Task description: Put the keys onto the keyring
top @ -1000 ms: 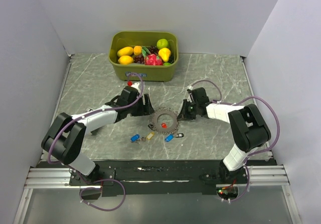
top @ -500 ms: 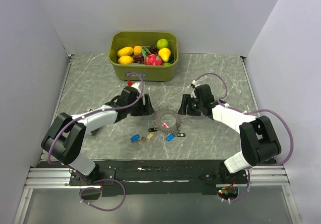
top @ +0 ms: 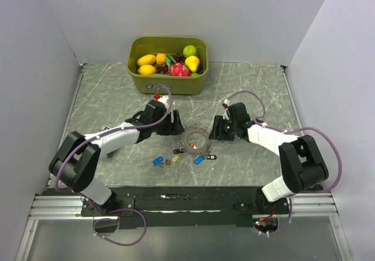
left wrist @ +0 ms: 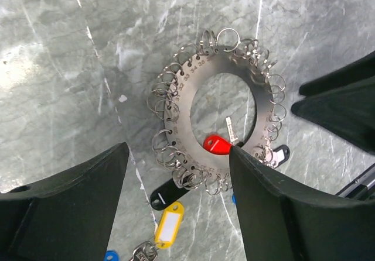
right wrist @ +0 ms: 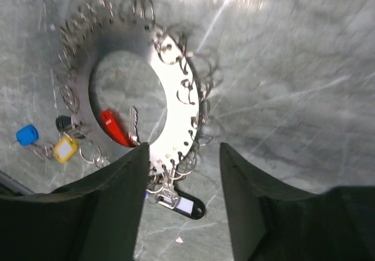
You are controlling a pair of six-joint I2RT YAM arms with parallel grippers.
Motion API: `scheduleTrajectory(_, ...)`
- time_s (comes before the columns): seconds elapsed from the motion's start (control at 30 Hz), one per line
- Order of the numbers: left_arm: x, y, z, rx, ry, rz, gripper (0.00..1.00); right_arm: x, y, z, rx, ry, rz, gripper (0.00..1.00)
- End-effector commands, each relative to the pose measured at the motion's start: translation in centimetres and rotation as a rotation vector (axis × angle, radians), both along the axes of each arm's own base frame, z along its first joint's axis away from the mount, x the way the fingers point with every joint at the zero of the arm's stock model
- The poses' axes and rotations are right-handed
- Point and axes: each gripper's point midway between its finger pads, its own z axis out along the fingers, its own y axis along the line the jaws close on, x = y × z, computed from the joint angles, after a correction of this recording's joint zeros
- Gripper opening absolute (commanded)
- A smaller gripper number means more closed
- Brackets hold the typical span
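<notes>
Top view: your keyring lies flat on the table, left gripper at its 10 o'clock, right gripper at 3, both spread, empty. Left wrist: red key at its hole's 6 o'clock. Right wrist: thin, likely slippery metal; pinch the rim.

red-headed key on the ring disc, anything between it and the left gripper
Nothing visible does. The small red-headed metal key lies bare at the inner edge of the flat silvery loop-fringed metal keyring, in front of the open left gripper.
</notes>
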Motion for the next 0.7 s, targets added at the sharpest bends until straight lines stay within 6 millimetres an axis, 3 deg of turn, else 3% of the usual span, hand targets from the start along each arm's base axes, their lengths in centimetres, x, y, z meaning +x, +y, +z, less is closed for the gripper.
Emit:
scheduleTrajectory(0.0,0.7,-1.0,1.7,-0.021,-0.045,-0.018,0.75,-1.3,0.8,-0.4,0.079,0.032,0.001,0.52)
scheduleTrajectory(0.03,0.8,-1.1,1.7,-0.022,-0.047,-0.024,0.75,-1.7,0.8,-0.9,0.086,0.048,0.0,0.47)
scheduleTrajectory(0.4,0.9,-1.4,1.4,-0.008,-0.042,-0.023,0.76,-0.9,2.0,-1.4,0.138,0.063,0.001,0.38)
scheduleTrajectory(0.67,0.7,-0.9,0.9,0.011,-0.038,-0.014,0.76,0.1,1.4,-1.0,0.086,0.029,-0.001,0.1)
